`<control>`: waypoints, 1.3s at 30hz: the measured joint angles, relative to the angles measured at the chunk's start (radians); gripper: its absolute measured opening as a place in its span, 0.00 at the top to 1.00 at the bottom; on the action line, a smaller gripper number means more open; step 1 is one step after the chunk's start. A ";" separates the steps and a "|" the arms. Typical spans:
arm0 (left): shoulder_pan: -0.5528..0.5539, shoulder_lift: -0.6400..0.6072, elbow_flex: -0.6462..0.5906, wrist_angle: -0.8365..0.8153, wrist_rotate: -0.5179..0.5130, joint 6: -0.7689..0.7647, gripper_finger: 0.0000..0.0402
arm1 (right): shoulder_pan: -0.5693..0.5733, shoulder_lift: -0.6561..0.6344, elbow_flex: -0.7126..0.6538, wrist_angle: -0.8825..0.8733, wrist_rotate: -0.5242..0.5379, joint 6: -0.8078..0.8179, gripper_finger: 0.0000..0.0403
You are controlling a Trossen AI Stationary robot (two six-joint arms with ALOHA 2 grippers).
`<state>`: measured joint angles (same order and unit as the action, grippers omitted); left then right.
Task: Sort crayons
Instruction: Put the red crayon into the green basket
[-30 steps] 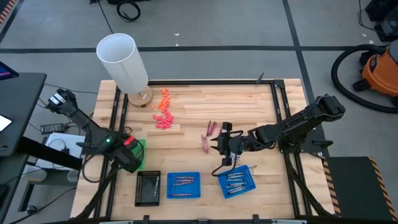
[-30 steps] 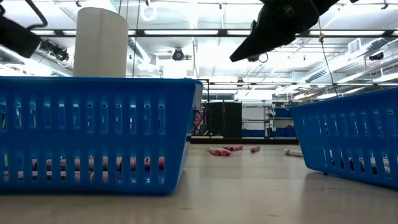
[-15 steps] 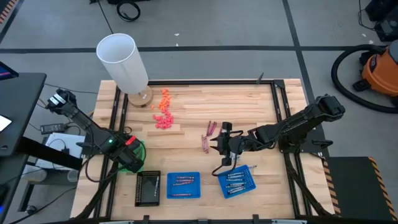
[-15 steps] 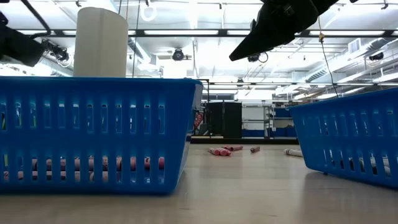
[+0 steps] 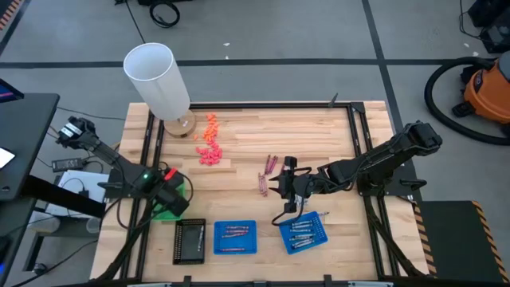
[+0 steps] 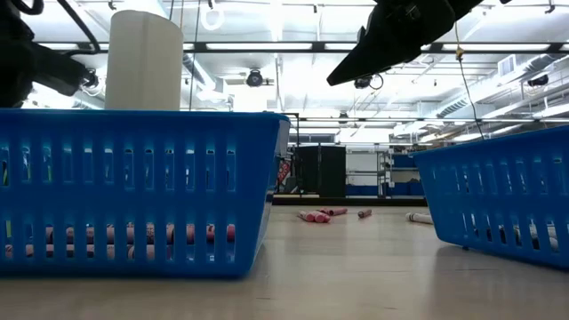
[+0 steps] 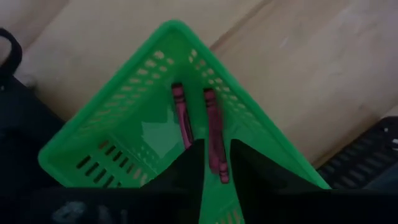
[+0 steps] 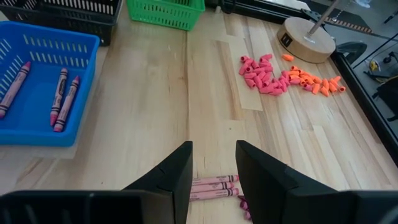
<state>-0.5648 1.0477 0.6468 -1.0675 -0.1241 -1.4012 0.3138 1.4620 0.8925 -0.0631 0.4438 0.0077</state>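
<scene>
Two maroon crayons (image 7: 211, 134) lie in the green tray (image 7: 109, 134).

A grey floor (image 5: 319, 32) crossed by dark seams surrounds the table. An orange vacuum (image 5: 488, 89) with a black hose sits at upper right. A black desk (image 5: 20, 135) fills the left edge. Ceiling lights (image 6: 267, 46) glow overhead.

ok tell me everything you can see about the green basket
The green basket is a small plastic tray with slotted walls and a rounded rim, sitting on the wooden table at its left edge, next to the black tray. Two maroon crayons lie side by side on its floor. The left gripper hovers directly above it, fingers parted, holding nothing.
</scene>
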 joint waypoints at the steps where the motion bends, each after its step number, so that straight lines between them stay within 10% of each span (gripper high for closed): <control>1: 0.006 0.000 0.000 0.002 -0.006 0.008 0.76 | 0.000 0.000 0.000 0.000 0.000 0.000 0.67; 11: 0.076 0.000 0.000 0.059 -0.104 0.158 0.58 | 0.000 0.000 0.000 -0.001 0.000 0.000 0.67; 28: 0.240 0.001 0.000 0.257 -0.289 0.444 0.57 | 0.000 0.000 0.000 -0.002 -0.001 -0.003 0.67; 39: 0.396 0.161 0.001 0.710 -0.200 0.806 0.57 | -0.024 0.015 0.001 -0.121 0.005 0.073 0.67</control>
<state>-0.1684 1.2089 0.6479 -0.3579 -0.3239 -0.5948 0.2902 1.4773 0.8933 -0.1842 0.4488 0.0807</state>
